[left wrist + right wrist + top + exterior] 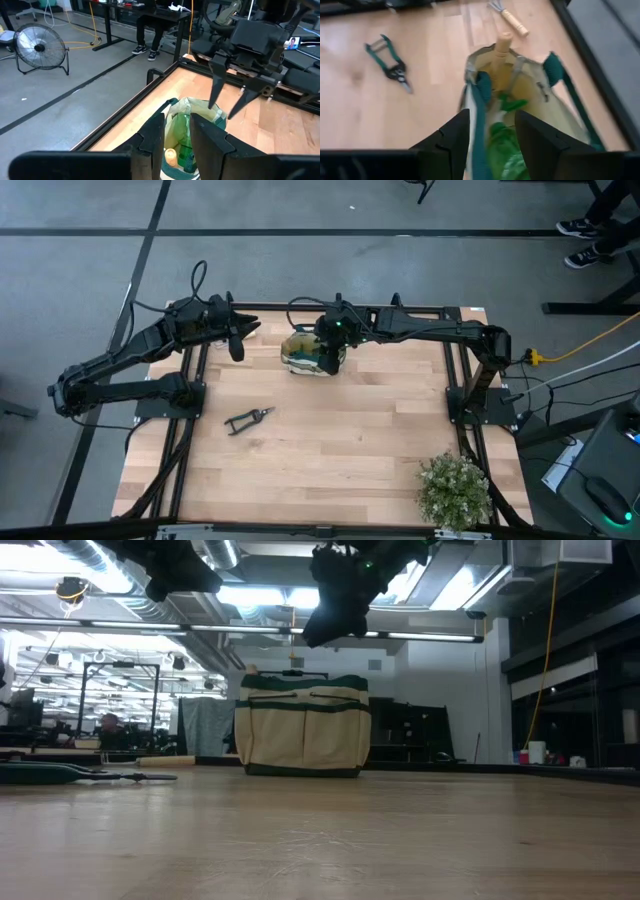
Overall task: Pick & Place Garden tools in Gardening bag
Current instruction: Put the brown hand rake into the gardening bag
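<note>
The cream gardening bag (305,355) with green trim stands open on its base at the table's far middle. A wooden handle (502,50) sticks up out of it beside a green spray bottle (505,142). My right gripper (492,117) hangs open just above the bag's mouth (303,680), with nothing between its fingers. My left gripper (176,120) is raised to the left of the bag, open and holding nothing. Green-handled pruning shears (248,418) lie flat on the table, left of centre. A small wood-handled rake (510,17) lies on the table beside the bag.
A bushy potted plant (455,490) stands at the near right corner. Dark frame rails (455,380) run along the table's left, right and far sides. Bare wood (350,440) stretches between the bag and the near edge.
</note>
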`<state>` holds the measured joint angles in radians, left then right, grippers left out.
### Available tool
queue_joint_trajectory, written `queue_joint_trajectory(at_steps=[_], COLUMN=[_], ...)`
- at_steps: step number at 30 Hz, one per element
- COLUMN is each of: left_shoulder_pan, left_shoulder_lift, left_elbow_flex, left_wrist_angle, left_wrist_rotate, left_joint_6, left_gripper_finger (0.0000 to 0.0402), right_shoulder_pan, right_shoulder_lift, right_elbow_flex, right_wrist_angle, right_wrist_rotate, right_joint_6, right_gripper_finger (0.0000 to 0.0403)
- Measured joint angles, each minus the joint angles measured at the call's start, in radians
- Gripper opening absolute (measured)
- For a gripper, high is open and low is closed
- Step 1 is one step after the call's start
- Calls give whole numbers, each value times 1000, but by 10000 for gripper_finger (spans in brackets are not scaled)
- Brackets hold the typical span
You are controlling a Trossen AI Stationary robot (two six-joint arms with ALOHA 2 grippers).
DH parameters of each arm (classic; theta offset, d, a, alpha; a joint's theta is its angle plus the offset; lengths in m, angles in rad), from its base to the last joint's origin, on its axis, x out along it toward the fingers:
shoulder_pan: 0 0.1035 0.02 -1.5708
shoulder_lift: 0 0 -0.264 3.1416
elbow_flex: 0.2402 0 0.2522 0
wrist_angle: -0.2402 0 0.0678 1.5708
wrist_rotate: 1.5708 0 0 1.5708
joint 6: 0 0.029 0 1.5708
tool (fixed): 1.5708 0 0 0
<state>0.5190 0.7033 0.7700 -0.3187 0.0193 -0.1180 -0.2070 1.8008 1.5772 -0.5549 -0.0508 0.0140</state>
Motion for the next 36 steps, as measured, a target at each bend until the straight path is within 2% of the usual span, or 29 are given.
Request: queue_joint_trajectory(at_steps=[7,19,23,29,36], left_shoulder_pan=[0,0,0,0,0], left_shoulder_lift=[0,0,0,0,0], left_elbow_flex=[0,0,0,0,0], left_wrist_angle=[0,0,0,0,0], left_wrist_rotate=[0,0,0,0,0], left_joint_6=[0,0,0,0,0], left_gripper_finger=[86,86,86,86,86], right_shoulder_pan=[7,82,113,158,211], right_shoulder_lift=[0,0,0,0,-4], right_elbow_flex=[0,0,1,1,1], right_wrist_angle=[-2,-3,-38,-191,-211], right_wrist_rotate=[-114,-122,-121,-118,-116], right_joint_6=[100,214,206,107,51], right_gripper_finger=[160,160,160,160,160])
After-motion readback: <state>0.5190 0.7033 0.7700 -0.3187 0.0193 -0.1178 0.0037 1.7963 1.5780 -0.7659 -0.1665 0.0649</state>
